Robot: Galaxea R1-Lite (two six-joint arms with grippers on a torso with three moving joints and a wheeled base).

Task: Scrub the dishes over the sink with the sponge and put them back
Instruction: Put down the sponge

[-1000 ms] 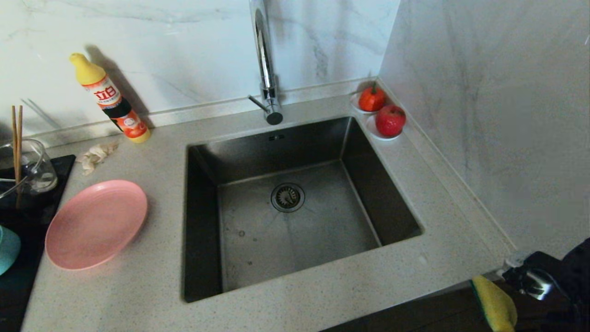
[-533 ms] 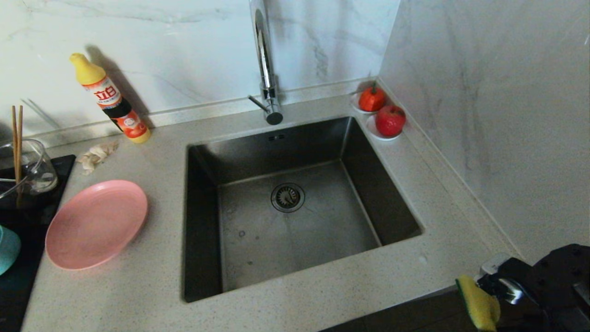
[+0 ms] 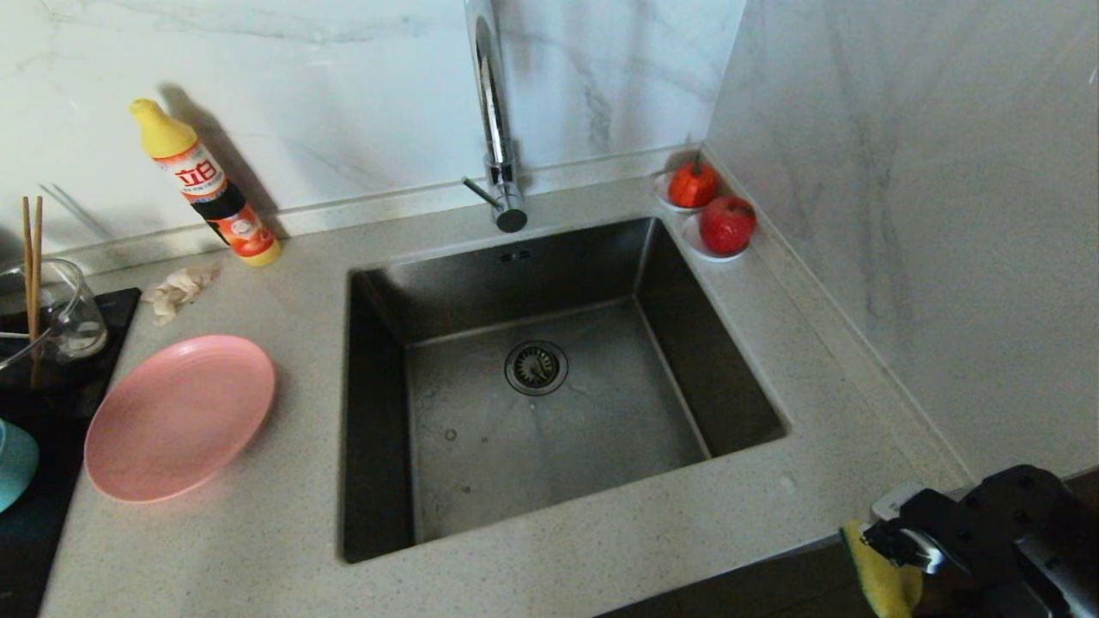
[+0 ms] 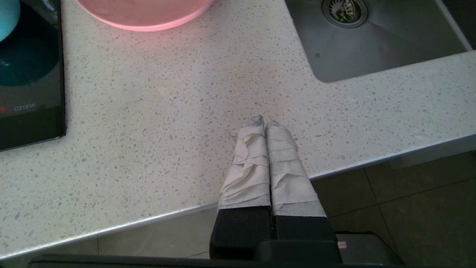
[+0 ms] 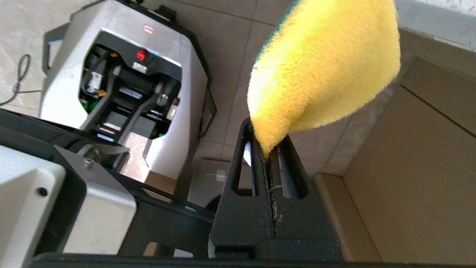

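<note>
Compared with a second ago, the right end effector (image 3: 893, 549) with its black arm has come further into the head view at the lower right corner, just off the front edge of the speckled pale stone bench (image 3: 601, 558). The rectangular yellow sponge with a dark green scouring face (image 3: 880, 579) has shifted left and is now partly hidden behind the arm. Everything on the bench lies as before.

The right end effector is closed on the sponge, which it pinches by one edge; the right wrist view shows the yellow foam (image 5: 323, 67) flaring out beyond the fingertips, over tiled floor and the robot's grey base (image 5: 122, 89). The left end effector (image 4: 264, 124) is closed and empty, its tape-wrapped fingers (image 4: 249, 167) pressed together above the bench's front edge.

Readable writing: two red characters on the pale part of the label of the yellow-capped detergent bottle (image 3: 206, 184) leaning on the marble wall, and "C21EW" on the black glass cooktop (image 4: 26, 108).

Only the head view shows the wide shallow pink plate (image 3: 179, 416) whole, left of the square brushed-steel sink (image 3: 549, 386), with the tall chrome tap (image 3: 494, 112), the thin brown wooden chopsticks (image 3: 32, 257) standing in the clear glass jug (image 3: 60, 313), and the teal bowl's edge (image 3: 15, 463) at the left border.
</note>
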